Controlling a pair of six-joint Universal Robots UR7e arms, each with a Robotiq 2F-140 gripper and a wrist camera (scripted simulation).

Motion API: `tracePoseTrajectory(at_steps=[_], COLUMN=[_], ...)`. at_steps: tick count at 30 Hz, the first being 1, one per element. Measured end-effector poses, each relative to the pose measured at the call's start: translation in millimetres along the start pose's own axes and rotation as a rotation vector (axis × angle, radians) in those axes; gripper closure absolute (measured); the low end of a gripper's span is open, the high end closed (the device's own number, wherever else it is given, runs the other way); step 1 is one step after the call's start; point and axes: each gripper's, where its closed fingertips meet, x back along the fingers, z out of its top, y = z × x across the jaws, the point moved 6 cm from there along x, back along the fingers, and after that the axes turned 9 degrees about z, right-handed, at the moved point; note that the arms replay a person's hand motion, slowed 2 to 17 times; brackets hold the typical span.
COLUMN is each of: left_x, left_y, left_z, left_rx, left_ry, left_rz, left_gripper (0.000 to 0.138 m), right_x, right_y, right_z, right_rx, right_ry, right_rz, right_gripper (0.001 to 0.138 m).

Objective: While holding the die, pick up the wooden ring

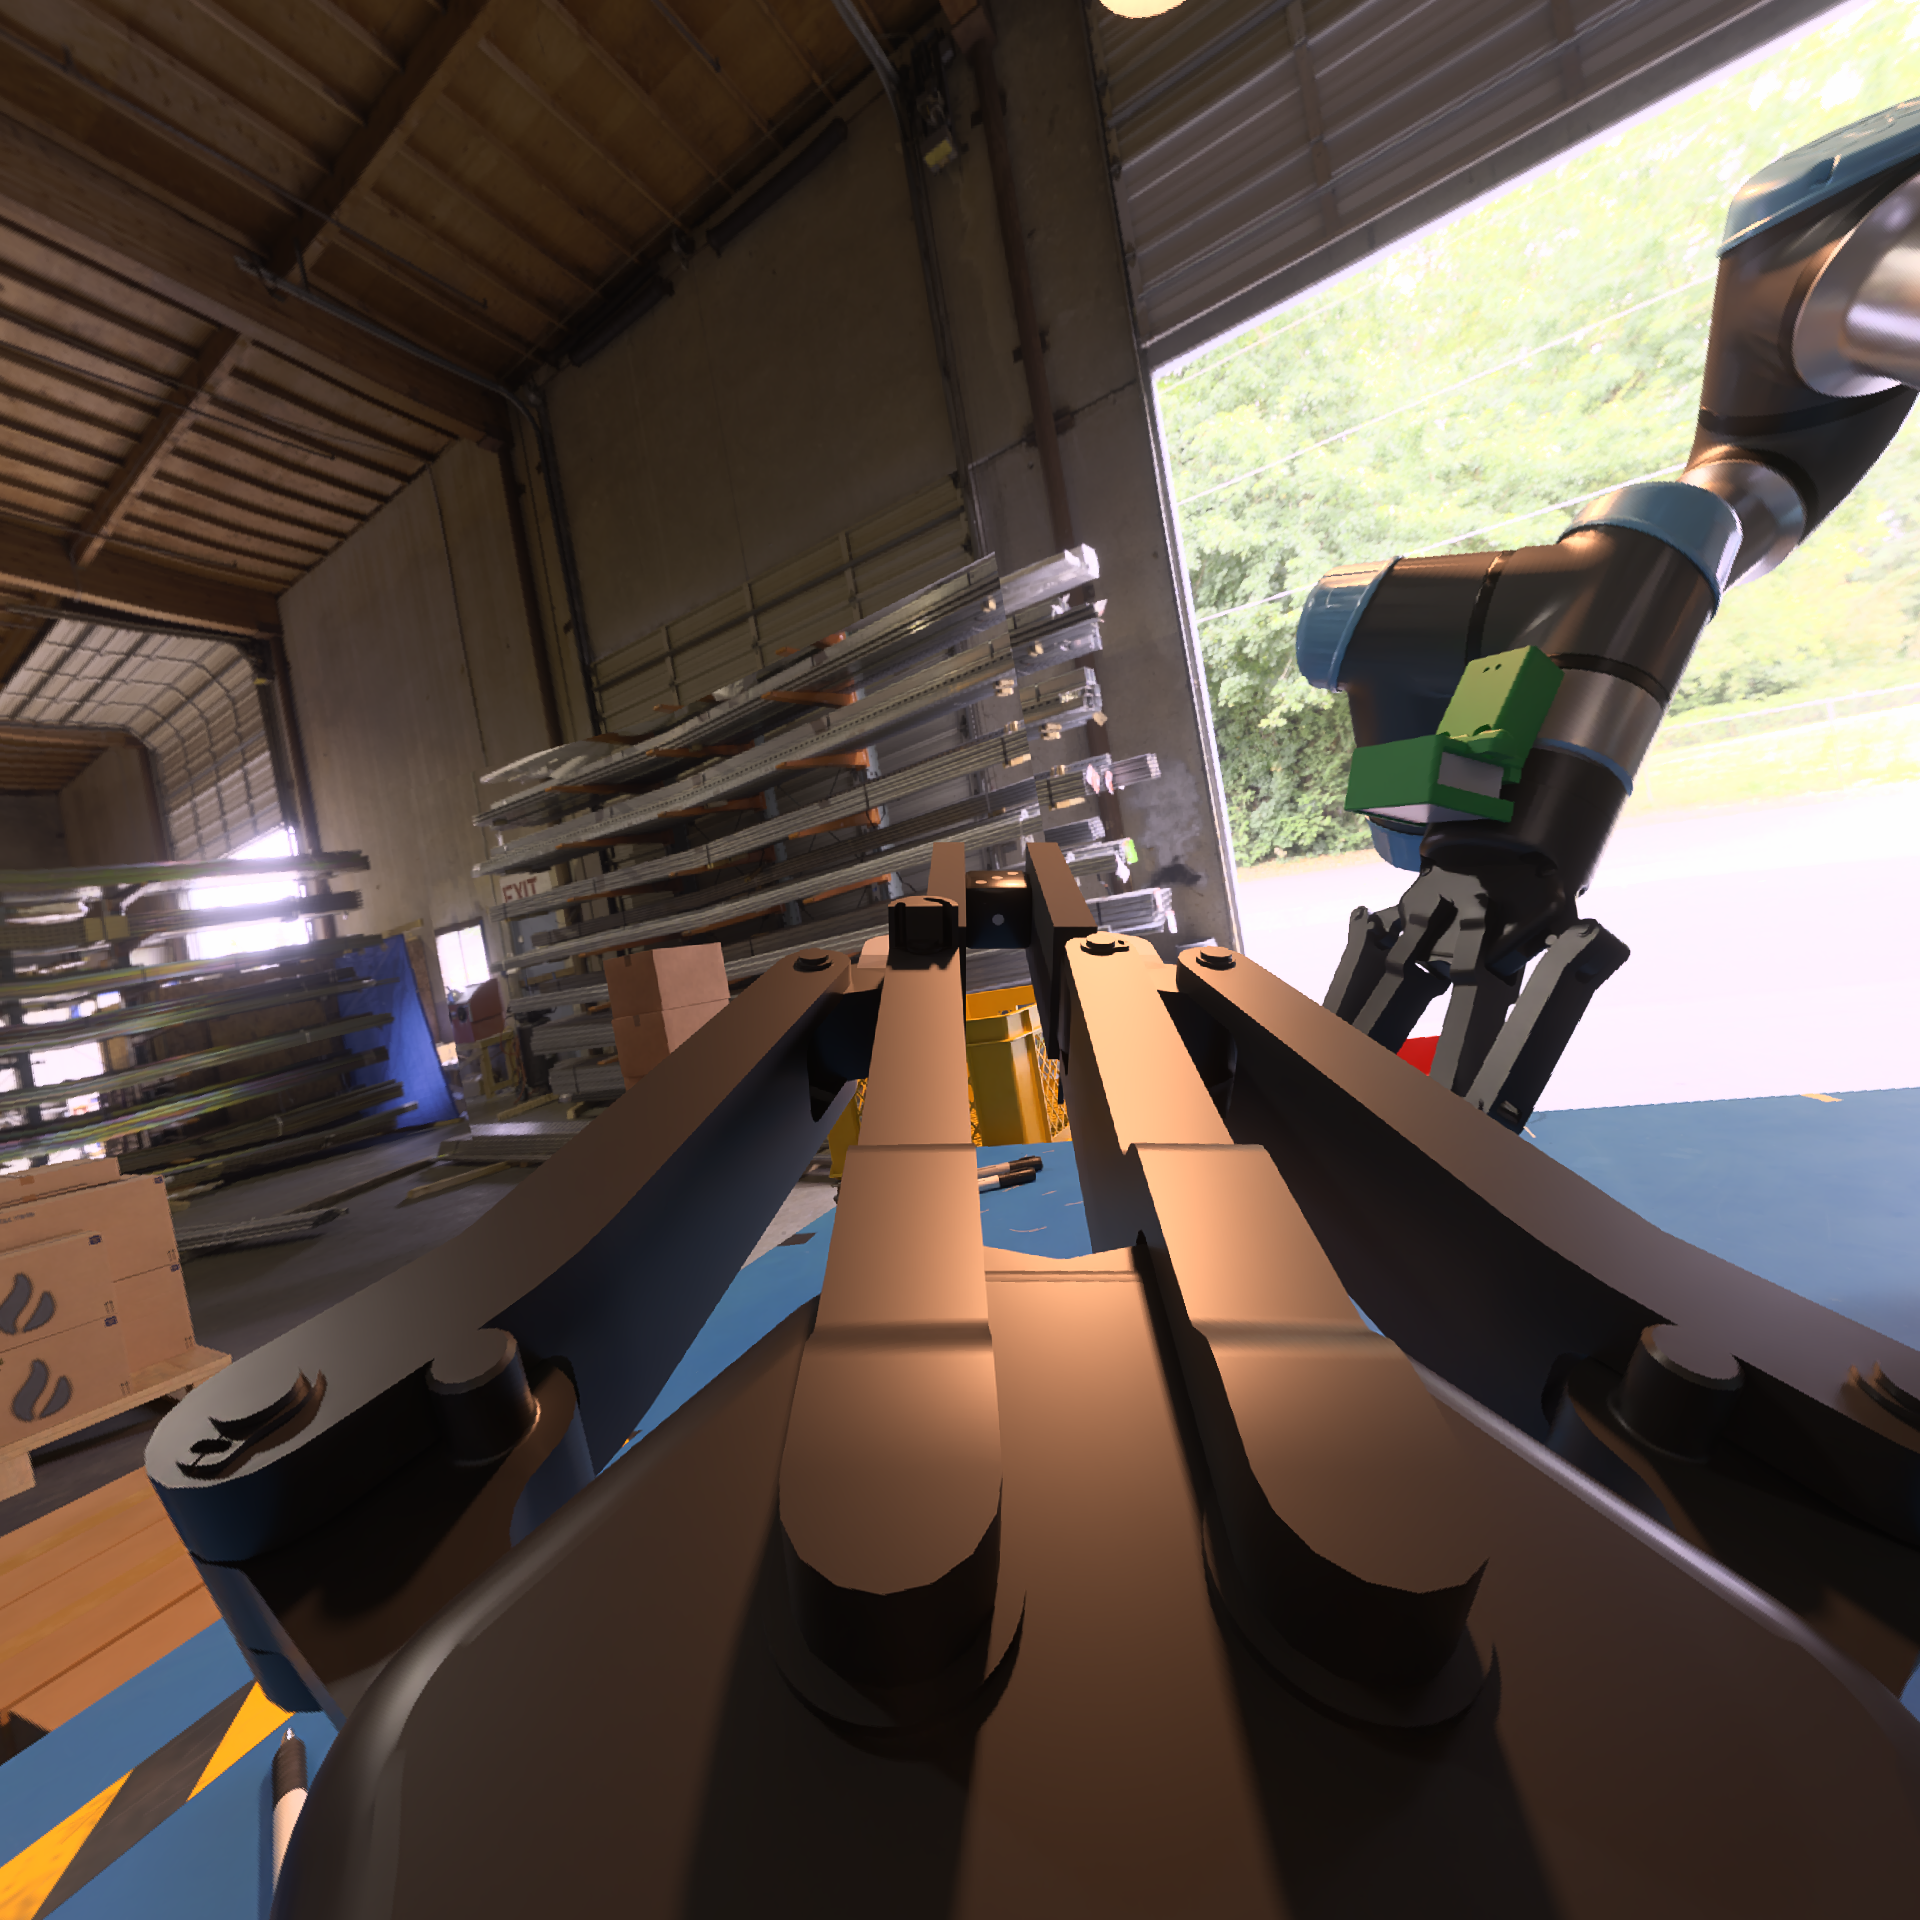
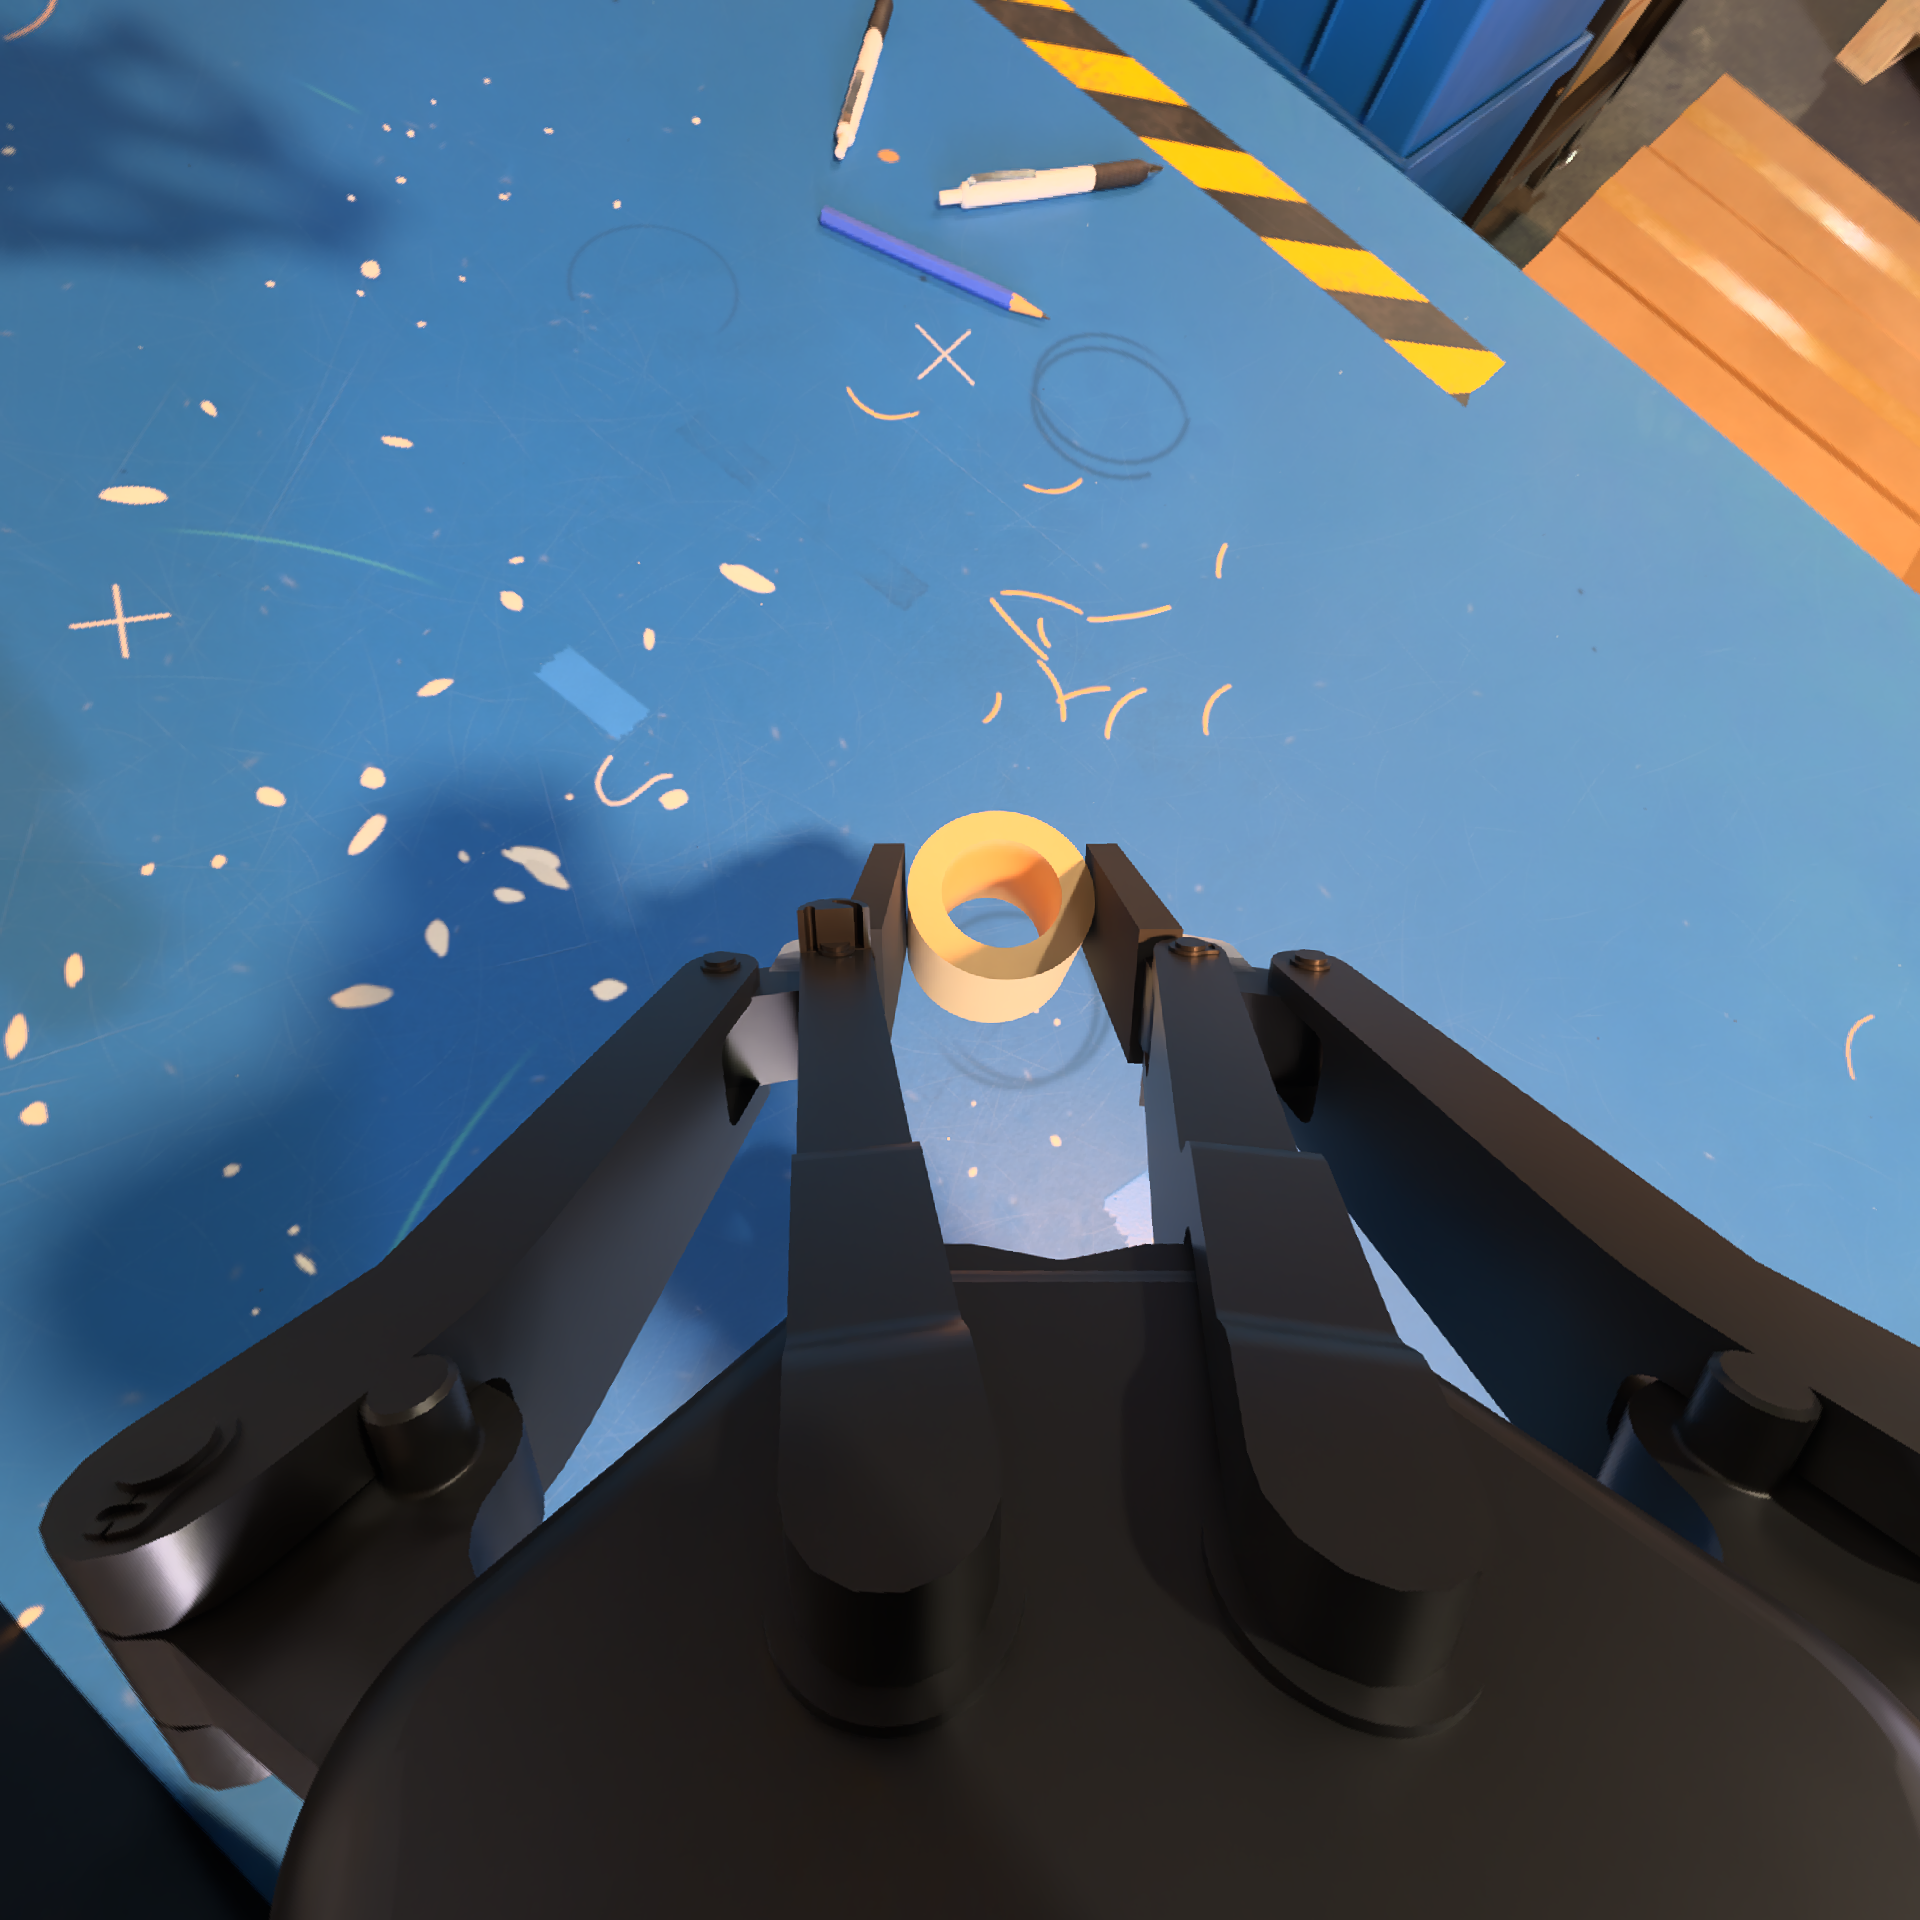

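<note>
In the left wrist view my left gripper (image 1: 995, 902) is shut on a small black die (image 1: 995, 910) with white pips, held up in the air and pointing out level over the blue table (image 1: 1714, 1195). In the right wrist view my right gripper (image 2: 997, 902) is shut on a pale wooden ring (image 2: 1000, 914), one pad on each side of it, and holds it a little above the blue table (image 2: 1455, 831); the ring's shadow lies on the table below. The right arm and its gripper (image 1: 1475, 997) also show at the right of the left wrist view; the ring is hidden there.
A blue pencil (image 2: 928, 260) and two markers (image 2: 1044, 185) (image 2: 860, 81) lie on the table beyond the ring, near a yellow-and-black striped edge (image 2: 1247, 187). Wooden boards (image 2: 1766, 291) lie past that edge. A yellow crate (image 1: 1006, 1070) stands past the table, metal racks (image 1: 810, 769) behind.
</note>
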Motion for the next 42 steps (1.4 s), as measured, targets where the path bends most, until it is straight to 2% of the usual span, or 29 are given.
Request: tracePoseTrajectory(at_steps=[19,42], left_x=[-1,0], left_y=[1,-1], left_z=[-1,1], left_rx=[0.0,0.0], left_ry=[-0.002,0.001], left_rz=[-0.005,0.001], left_gripper=[0.123,0.123], right_x=[8,18], right_y=[0,-9], right_z=[11.6,36.1], right_rx=[0.048,0.194], right_ry=[-0.086,-0.261], right_rz=[0.08,0.182], right_gripper=[0.093,0.093])
